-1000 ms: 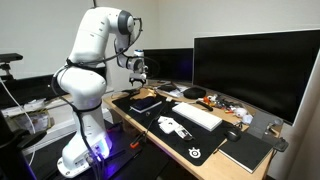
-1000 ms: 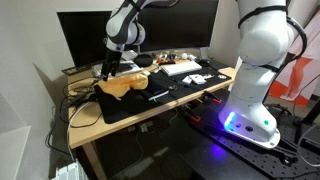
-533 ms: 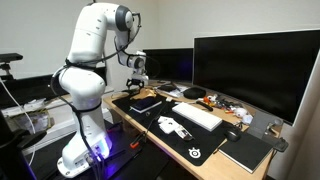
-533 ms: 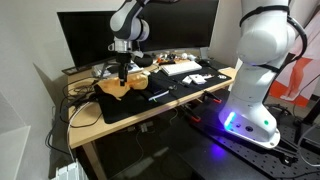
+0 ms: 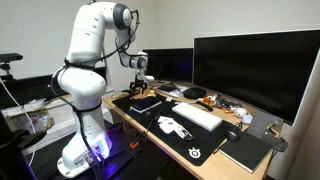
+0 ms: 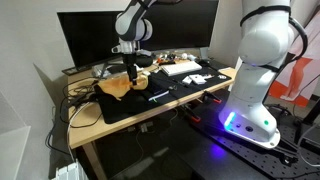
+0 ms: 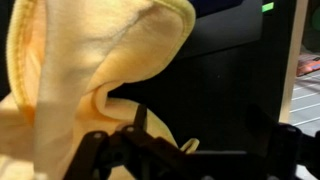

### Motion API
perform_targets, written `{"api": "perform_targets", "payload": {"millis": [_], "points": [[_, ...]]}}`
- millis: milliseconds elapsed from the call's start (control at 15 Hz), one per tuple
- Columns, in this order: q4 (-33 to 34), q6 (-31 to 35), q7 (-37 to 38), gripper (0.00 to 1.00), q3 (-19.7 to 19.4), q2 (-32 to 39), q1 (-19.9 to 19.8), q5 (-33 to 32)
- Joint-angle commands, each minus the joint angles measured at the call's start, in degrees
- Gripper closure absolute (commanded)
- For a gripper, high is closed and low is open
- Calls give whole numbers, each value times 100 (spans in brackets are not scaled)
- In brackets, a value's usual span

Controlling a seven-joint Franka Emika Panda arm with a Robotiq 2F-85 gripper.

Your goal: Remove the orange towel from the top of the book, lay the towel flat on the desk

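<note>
Towel (image 6: 118,86) lies bunched near the desk (image 6: 86,113) end; the book beside it is in view. Gripper (image 6: 131,74) hangs just above, jaws apart in the wrist view. Reaching step, I judge; next it should lower and pinch a fold.
</note>
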Motion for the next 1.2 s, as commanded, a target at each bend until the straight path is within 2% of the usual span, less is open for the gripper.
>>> {"api": "perform_targets", "payload": {"millis": [0, 200, 533, 867, 933, 1067, 1133], "points": [[-672, 961, -522, 0, -128, -319, 181, -164], [-933, 1639, -741, 0, -139, -198, 218, -264], [-1223, 2820, -906, 0, 89, -26, 68, -88], [-1219, 3581, -537, 1, -121, 255, 241, -532], [-1190, 3646, -464, 4, -192, 310, 284, -638], [-1146, 3716, -269, 27, -328, 387, 360, -882], [-1142, 3770, -181, 35, -386, 421, 393, -1004]]}}
